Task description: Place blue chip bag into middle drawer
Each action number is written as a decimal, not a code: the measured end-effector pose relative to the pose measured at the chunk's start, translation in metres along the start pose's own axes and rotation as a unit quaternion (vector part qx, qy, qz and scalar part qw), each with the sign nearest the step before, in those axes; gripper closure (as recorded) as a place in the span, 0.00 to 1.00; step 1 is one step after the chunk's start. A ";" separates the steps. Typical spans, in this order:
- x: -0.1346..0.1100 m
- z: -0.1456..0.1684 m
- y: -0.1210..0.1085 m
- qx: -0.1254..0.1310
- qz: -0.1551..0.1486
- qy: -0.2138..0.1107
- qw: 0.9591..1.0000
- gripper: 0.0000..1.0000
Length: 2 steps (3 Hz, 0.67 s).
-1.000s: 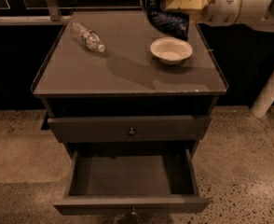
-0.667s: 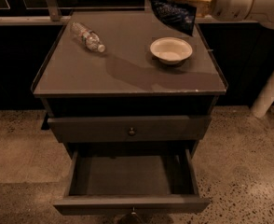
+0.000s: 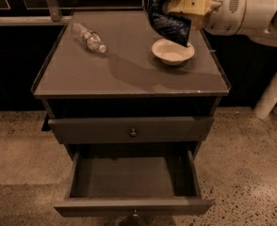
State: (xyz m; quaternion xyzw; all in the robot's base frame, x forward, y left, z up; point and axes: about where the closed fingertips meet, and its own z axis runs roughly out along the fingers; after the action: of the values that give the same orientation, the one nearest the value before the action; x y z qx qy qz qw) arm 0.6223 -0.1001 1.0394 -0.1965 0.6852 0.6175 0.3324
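The blue chip bag [image 3: 166,13] is a crumpled dark-blue foil bag with white lettering. It hangs in the air above the back right of the cabinet top, held by my gripper [image 3: 172,5], which reaches in from the right and is shut on the bag. The bag's lower tip hangs just above the white bowl [image 3: 173,51]. The middle drawer [image 3: 133,182] is pulled out wide at the bottom of the view, and its grey inside holds nothing.
A clear plastic water bottle [image 3: 88,36] lies on its side at the back left of the cabinet top [image 3: 129,74]. The top drawer [image 3: 131,129] with a small brass knob is shut. A white post [image 3: 272,91] stands at the right on the speckled floor.
My gripper has lowered the blue chip bag slightly and carried it a little to the left. The bowl, bottle and drawers have not moved.
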 end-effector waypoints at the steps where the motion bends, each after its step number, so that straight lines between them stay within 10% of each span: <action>1: 0.028 0.011 -0.033 -0.037 0.040 -0.028 0.998 1.00; 2: 0.059 0.029 -0.059 -0.070 0.078 -0.050 0.993 1.00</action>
State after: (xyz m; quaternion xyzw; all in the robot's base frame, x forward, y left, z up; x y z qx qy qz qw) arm 0.6275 -0.0727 0.9553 -0.1340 0.6361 0.6969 0.3029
